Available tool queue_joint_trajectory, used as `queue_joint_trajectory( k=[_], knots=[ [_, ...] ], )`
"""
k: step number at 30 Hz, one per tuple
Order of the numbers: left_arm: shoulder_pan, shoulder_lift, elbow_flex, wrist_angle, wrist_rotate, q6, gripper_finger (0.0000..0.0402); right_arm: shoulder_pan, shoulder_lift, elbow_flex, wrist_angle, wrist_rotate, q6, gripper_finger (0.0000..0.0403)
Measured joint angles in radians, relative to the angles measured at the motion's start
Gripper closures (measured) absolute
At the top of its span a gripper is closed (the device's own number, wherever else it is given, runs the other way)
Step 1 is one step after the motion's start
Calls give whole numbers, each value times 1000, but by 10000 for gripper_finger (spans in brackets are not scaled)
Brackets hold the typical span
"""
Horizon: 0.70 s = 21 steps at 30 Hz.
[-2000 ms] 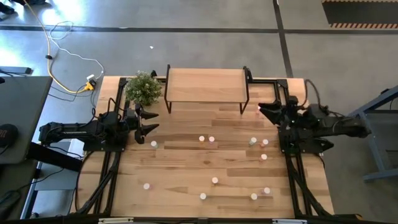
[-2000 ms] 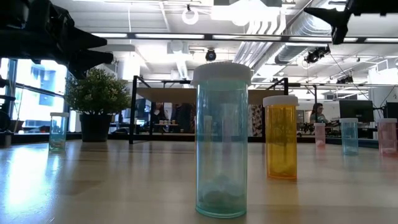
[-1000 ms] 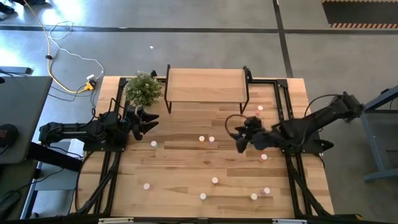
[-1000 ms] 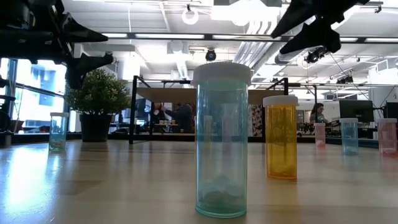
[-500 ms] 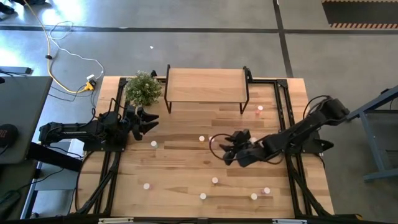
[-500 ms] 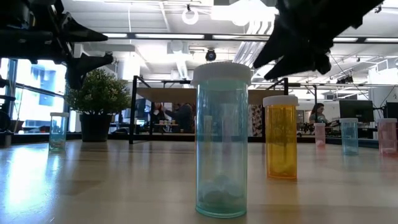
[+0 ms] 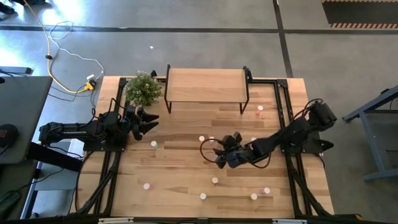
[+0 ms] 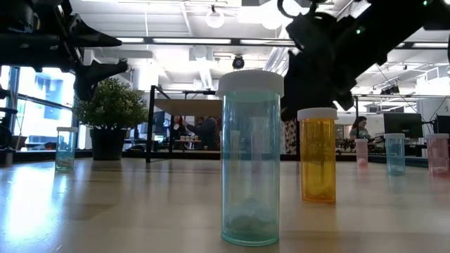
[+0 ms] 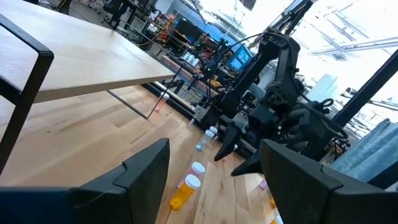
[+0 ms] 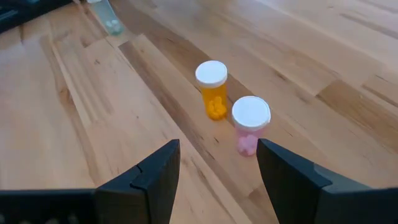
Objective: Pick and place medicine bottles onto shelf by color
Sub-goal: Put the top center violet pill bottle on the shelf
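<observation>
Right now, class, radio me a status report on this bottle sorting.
Right end effector open, hovering by orange bottle and pink bottle. Left end effector open, waiting beside plant. Shelf bare. Nothing blocking.

A robotics lab in an open-plan office hall: exposed silver ventilation ducts (image 8: 309, 42) and strip lights run overhead, computer monitors (image 8: 399, 124) glow on desks behind the slatted light-wood table (image 7: 180, 168), and a yellow cable (image 7: 62, 62) trails across polished grey concrete floor (image 7: 186, 50).

I see the slatted table (image 7: 180, 162) carrying scattered medicine bottles (image 7: 214, 180), a bare shelf (image 7: 205, 85) and a potted plant (image 7: 143, 88).
</observation>
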Motion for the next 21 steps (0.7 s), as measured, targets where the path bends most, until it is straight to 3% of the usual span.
queue_joint_trajectory(
  k=[21],
  knots=[
    [0,0,0,0,2,-8,163,-86,116,0,78,-43,-23,199]
  ],
)
